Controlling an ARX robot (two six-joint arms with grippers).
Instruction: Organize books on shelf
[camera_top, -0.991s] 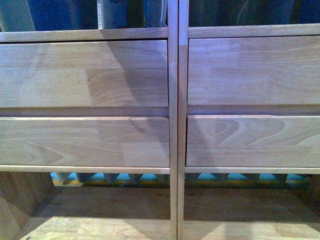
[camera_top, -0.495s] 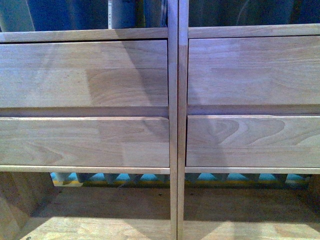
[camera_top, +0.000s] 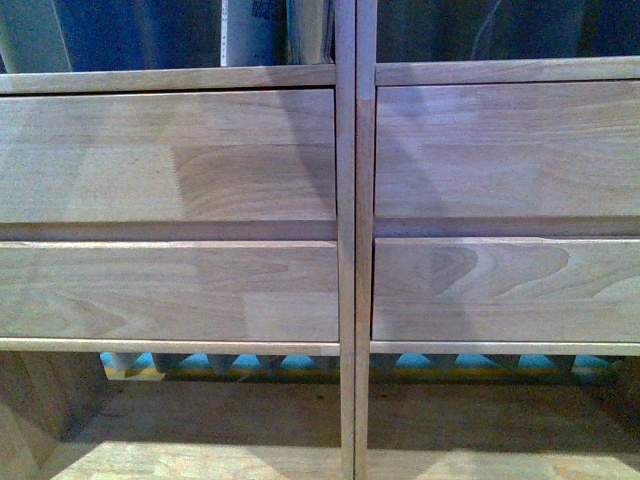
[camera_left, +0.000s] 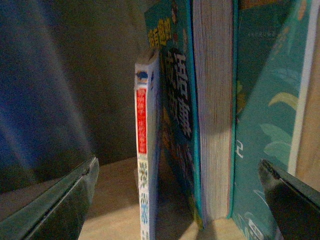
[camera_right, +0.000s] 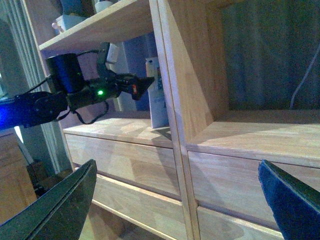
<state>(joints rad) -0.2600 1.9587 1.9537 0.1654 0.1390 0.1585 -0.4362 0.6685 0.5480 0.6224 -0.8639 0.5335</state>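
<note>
The shelf (camera_top: 345, 250) fills the front view: two columns split by a central upright, two plain drawer fronts in each, open compartments above and below. At about 11 o'clock in that view, the foot of the thin white paperback (camera_top: 252, 32) stands upright in the left column's compartment above the drawers, close to the central upright. From the left wrist camera, the left hand (camera_left: 180, 192) is spread wide, its two dark fingers (camera_left: 55, 205) well apart and empty. The paperback (camera_left: 146, 150) stands between them with its red-striped spine facing the camera, touching neither finger. Just beside it is the thicker teal book (camera_left: 212, 110), cream page edges showing, with another teal cover (camera_left: 265, 125) beyond it. In the right wrist view the left hand (camera_right: 142, 85) reaches into that compartment, its tips right at the paperback (camera_right: 157, 92), which stands close to the central upright. The right hand (camera_right: 175, 200) is also spread and empty, held in front of the shelf (camera_right: 200, 135), well apart from the books.
</note>
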